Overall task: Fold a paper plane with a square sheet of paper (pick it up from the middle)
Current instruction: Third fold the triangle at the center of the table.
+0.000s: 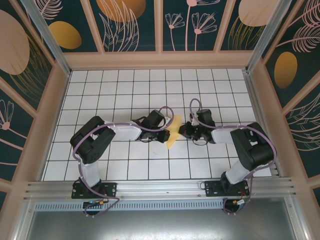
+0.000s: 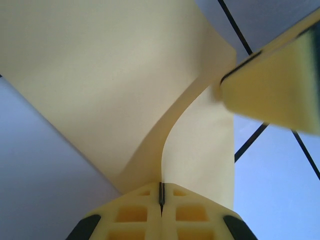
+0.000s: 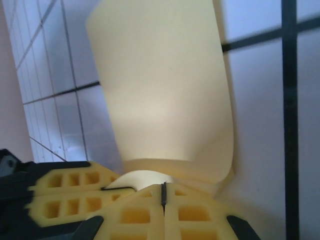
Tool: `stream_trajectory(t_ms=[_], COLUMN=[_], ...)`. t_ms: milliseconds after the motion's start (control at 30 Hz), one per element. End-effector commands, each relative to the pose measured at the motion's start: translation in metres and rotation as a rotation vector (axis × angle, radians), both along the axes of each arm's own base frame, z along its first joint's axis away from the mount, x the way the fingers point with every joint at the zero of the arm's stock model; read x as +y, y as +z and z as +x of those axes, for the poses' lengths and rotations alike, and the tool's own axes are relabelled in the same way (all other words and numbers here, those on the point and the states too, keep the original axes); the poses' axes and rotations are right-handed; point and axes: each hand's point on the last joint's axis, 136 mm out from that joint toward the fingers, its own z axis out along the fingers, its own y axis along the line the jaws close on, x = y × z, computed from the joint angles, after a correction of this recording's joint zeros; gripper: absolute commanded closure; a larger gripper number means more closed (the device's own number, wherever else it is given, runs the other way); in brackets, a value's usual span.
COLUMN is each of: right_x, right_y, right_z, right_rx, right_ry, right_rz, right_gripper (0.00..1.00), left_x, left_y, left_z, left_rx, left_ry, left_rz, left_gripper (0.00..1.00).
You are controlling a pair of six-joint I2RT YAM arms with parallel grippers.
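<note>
Over the table [image 1: 125, 90], arms [image 1: 95, 140] [image 1: 250, 145] bent inward, left fingers [image 2: 140, 215] and right fingers [image 3: 135, 217] clenched on yellow paper [image 1: 173, 134]

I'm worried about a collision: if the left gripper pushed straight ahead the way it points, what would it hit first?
The left gripper is shut on the square sheet of paper, so the paper would buckle first. Just beyond it, probably next, is the right gripper, though depth is unclear.

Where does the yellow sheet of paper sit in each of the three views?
Top external: yellow sheet near the picture's middle.
Left wrist: yellow sheet covers upper left and centre, narrowing to bottom middle.
Right wrist: yellow sheet curls upward through the centre.
Shared landmark: black grid lines on the white table.
</note>
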Motion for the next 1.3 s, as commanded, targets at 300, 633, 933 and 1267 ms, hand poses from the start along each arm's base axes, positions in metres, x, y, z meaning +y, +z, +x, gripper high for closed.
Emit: stream_trajectory(t_ms=[300,633,933,1267], right_x=[-0.012,-0.015,-0.016,-0.022], right_y=[-0.02,0.005,-0.013,-0.009], right_z=[0.01,0.021,0.022,0.023], right_rx=[0.024,-0.026,0.017,0.007], right_ry=[-0.02,-0.033,-0.041,-0.056], right_rz=[-0.015,-0.024,-0.024,-0.066], right_gripper=[1.0,1.0,1.0,1.0], left_x=[0.021,0.022,0.021,0.022], left_y=[-0.031,-0.031,-0.031,-0.031], left_z=[-0.011,-0.011,-0.011,-0.011], left_rx=[0.054,0.052,0.052,0.052], left_ry=[0.001,0.001,0.0,0.002], left_rz=[0.111,0.114,0.112,0.114], left_gripper=[0.94,0.94,0.94,0.94])
